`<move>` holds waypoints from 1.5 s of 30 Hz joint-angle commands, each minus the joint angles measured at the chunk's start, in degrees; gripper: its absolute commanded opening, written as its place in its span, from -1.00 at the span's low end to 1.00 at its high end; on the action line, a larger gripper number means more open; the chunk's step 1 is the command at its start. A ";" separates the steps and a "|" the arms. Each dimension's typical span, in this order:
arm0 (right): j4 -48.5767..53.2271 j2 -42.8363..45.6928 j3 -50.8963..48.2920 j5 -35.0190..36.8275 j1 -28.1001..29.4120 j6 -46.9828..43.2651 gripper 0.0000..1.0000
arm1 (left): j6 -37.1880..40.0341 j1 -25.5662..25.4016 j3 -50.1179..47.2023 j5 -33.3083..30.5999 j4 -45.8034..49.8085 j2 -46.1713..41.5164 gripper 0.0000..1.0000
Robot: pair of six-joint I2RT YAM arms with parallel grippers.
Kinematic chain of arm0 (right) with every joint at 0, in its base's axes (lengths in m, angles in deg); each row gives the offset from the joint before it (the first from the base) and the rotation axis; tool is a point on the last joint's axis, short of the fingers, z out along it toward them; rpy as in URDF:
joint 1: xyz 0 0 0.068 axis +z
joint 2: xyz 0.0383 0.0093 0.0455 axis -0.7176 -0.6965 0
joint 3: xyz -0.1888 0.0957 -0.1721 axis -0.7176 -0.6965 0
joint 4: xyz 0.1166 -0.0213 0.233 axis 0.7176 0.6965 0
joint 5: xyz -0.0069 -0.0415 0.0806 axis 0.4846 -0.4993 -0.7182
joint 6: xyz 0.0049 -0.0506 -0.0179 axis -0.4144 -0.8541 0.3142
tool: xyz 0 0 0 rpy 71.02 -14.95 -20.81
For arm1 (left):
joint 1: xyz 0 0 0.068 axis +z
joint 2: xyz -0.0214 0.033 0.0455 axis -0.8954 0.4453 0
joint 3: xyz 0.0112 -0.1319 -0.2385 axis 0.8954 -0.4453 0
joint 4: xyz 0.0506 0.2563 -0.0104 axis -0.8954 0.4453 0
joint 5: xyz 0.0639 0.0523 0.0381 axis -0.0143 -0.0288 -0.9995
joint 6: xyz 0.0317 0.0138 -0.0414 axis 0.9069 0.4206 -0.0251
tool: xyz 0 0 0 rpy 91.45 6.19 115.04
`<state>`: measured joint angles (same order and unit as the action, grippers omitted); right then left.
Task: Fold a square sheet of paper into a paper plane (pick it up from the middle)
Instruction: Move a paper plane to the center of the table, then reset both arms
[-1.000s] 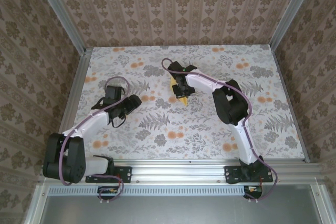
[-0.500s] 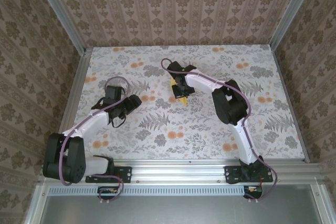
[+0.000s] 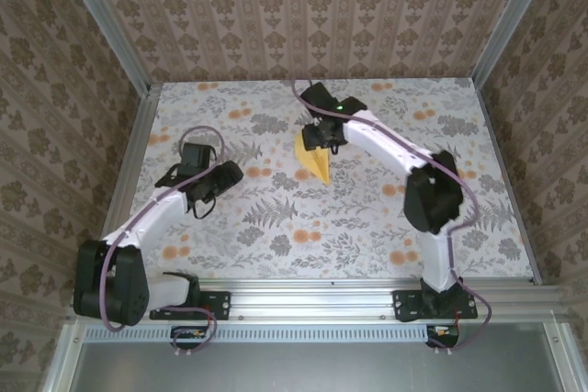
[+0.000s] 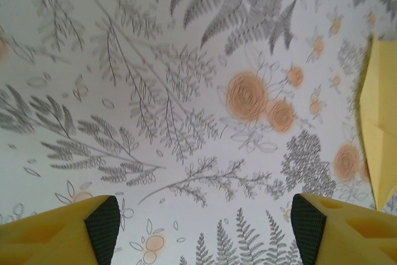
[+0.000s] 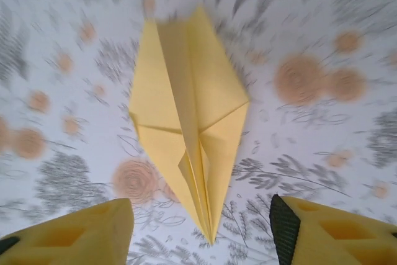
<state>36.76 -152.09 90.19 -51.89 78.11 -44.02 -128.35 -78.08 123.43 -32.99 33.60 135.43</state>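
Narrow pointed yellow paper plane (image 3: 313, 161) lying loose on the flower-printed surface (image 3: 367, 218), long axis running 11 to 5 o'clock, tip at 5. Right fingers (image 5: 93, 231), spread wide and empty, hover over it, nearer. Left fingers (image 4: 93, 228), likewise open and empty, stand well apart at its 8 o'clock.

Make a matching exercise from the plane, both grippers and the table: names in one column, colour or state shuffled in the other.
1 plane
2 left gripper
3 right gripper
4 table

A flower and fern print
B open, right above the plane
C open, over bare print, plane off to one side
D yellow, folded to a point

Pairs: 1-D, 2-C, 3-B, 4-A
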 commanded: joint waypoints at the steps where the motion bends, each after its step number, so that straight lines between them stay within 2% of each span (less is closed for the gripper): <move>1: -4.04 9.60 -5.42 5.17 -1.49 0.80 0.46 | 4.16 0.65 3.70 -5.94 5.43 -3.01 0.53; 4: -10.74 18.50 -13.44 9.97 -3.03 -0.13 0.76 | 6.31 1.15 5.01 -9.86 7.24 -5.23 0.55; 6: -16.07 23.99 -19.66 13.85 -4.30 -1.52 0.99 | 7.75 1.42 5.33 -13.32 7.76 -6.87 0.65; 11: -29.00 37.16 -36.44 22.31 -9.82 -2.88 1.00 | 12.62 2.39 3.87 -21.58 5.52 -11.29 1.00; 15: -42.24 45.53 -52.62 25.08 -15.23 -5.70 0.99 | 18.55 2.65 -0.35 -25.09 -0.07 -14.58 1.00; 19: -53.51 52.03 -66.83 25.16 -19.89 -7.97 1.00 | 20.60 3.15 -5.46 -33.28 -5.02 -17.39 1.00; 21: -55.31 52.83 -70.80 25.09 -21.82 -7.91 1.00 | 21.84 3.56 -7.57 -36.83 -7.18 -17.55 1.00; 25: -58.46 50.43 -75.73 22.91 -24.83 -8.86 1.00 | 28.45 4.37 -13.83 -38.42 -17.46 -16.71 1.00; 28: -65.60 45.98 -78.52 17.51 -26.08 -12.32 1.00 | 32.52 5.43 -18.48 -35.80 -26.81 -15.14 1.00; 34: -78.27 36.69 -79.01 10.99 -26.36 -15.39 1.00 | 38.98 8.75 -23.19 -24.79 -41.97 -9.71 1.00; 40: -86.13 33.51 -79.51 3.42 -27.77 -16.89 1.00 | 41.63 11.94 -26.59 -14.26 -53.67 -6.34 1.00; 45: -92.24 30.58 -80.78 -0.62 -29.96 -18.01 0.99 | 41.90 13.82 -26.98 -8.80 -60.34 -1.61 1.00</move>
<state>-48.28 -119.46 11.18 -47.67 49.26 -60.57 -88.59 -65.01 97.00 -47.67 -18.84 132.00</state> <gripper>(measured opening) 0.998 0.999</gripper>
